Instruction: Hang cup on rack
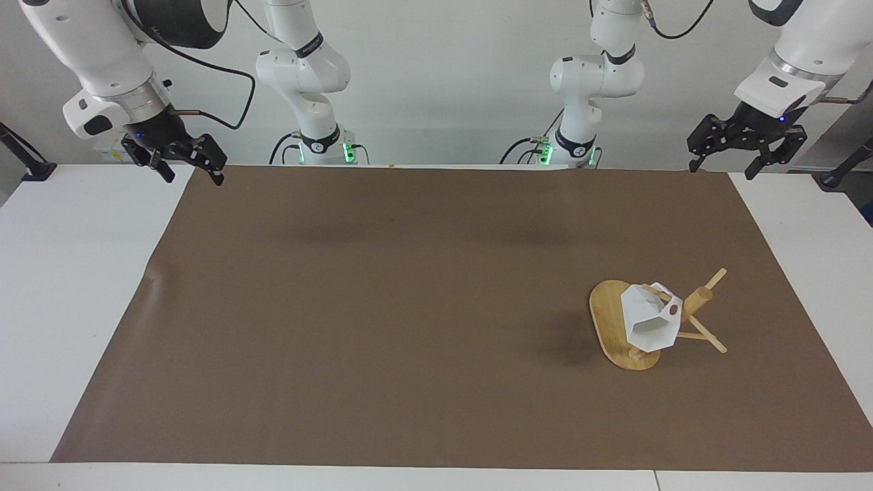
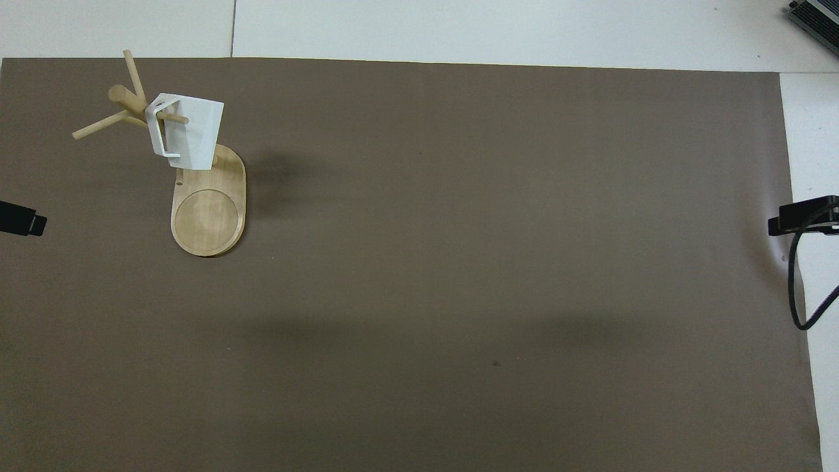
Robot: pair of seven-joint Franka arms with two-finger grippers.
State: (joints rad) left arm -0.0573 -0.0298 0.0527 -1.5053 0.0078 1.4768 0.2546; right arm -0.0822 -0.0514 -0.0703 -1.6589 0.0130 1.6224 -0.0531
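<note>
The white faceted cup hangs by its handle on a peg of the bamboo rack, which stands toward the left arm's end of the table. In the overhead view the cup hangs over the rack's oval base. My left gripper is open and empty, raised over the middle of the mat's left-arm end, well apart from the rack; its tip shows at the overhead view's edge. My right gripper is open and empty over the middle of the mat's right-arm end, and shows in the overhead view.
A brown mat covers most of the white table. A black cable loops below the right gripper. A dark device sits at the table's corner farthest from the robots, at the right arm's end.
</note>
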